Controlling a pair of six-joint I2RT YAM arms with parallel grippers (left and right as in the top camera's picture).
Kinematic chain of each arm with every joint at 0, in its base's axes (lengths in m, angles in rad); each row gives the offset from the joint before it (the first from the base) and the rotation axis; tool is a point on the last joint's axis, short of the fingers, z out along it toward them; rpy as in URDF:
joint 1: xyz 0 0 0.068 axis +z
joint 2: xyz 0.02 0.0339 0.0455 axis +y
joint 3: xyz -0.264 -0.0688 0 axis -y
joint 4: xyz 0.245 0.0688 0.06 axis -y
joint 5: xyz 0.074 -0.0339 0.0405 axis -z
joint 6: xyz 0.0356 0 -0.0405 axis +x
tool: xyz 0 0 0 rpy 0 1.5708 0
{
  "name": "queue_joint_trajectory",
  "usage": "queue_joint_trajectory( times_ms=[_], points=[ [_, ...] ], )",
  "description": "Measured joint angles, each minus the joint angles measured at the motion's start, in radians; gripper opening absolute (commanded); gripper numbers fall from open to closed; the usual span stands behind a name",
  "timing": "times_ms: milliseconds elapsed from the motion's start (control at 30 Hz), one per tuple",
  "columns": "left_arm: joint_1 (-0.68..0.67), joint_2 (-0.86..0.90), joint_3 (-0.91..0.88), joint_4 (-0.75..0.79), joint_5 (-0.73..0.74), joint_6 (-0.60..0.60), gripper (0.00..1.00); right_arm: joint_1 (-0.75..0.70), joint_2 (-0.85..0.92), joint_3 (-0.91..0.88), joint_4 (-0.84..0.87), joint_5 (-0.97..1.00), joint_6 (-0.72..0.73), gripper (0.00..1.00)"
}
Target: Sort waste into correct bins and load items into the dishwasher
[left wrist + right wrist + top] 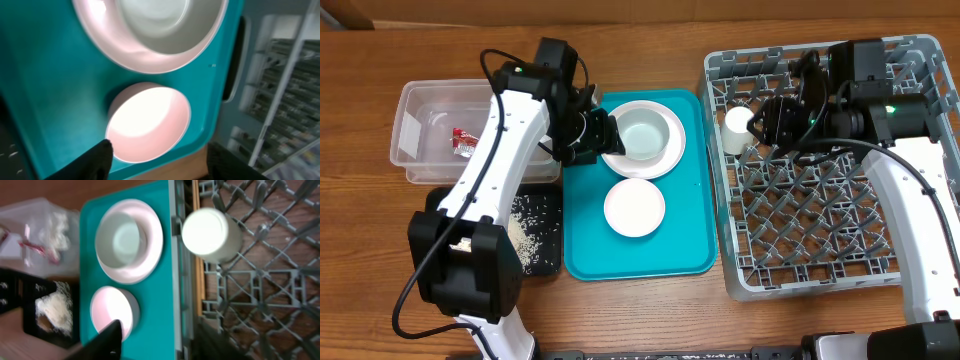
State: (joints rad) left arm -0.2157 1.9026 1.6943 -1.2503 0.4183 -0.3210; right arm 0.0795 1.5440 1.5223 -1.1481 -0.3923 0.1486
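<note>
The grey dishwasher rack (820, 200) holds a small white cup (737, 125) near its back left corner. My right gripper (767, 122) hovers open just right of the cup (210, 232), holding nothing. A white bowl (645, 130) rests on the large plate (665, 160) on the teal tray (585, 230), with a smaller bowl (634, 207) in front. My left gripper (595, 135) is open at the large plate's left rim, empty; its fingers (100, 160) spread behind the smaller bowl (150, 122). A red sachet wrapper (463, 142) and a napkin (55, 230) lie in the clear tub (420, 165). Rice scraps (525, 235) lie in the black tray (552, 262).
The teal tray lies between the two bins on the left and the rack on the right. The left arm (490, 170) stretches over the clear tub and the black tray. Bare wooden table (620, 310) shows along the front.
</note>
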Motion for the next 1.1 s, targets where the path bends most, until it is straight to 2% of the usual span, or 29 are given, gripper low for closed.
queue_joint_trajectory(
  times_ms=[100,267,333,733,1100],
  points=[
    [-0.012,0.000,0.000,-0.007,-0.062,0.005,0.84,0.025,0.000,-0.030,-0.017,0.016,-0.008,0.42],
    [-0.014,0.000,0.000,0.002,-0.125,0.007,0.92,0.114,0.002,-0.132,0.030,0.099,-0.019,0.32],
    [-0.014,0.000,0.000,0.009,-0.144,0.008,1.00,0.152,0.005,-0.167,0.067,0.147,-0.023,0.27],
    [-0.014,0.000,0.000,0.008,-0.177,0.007,1.00,0.267,0.011,-0.302,0.303,0.348,-0.015,0.24],
    [-0.014,0.000,0.000,0.009,-0.180,0.007,1.00,0.268,0.021,-0.339,0.370,0.389,-0.015,0.24]
  ],
)
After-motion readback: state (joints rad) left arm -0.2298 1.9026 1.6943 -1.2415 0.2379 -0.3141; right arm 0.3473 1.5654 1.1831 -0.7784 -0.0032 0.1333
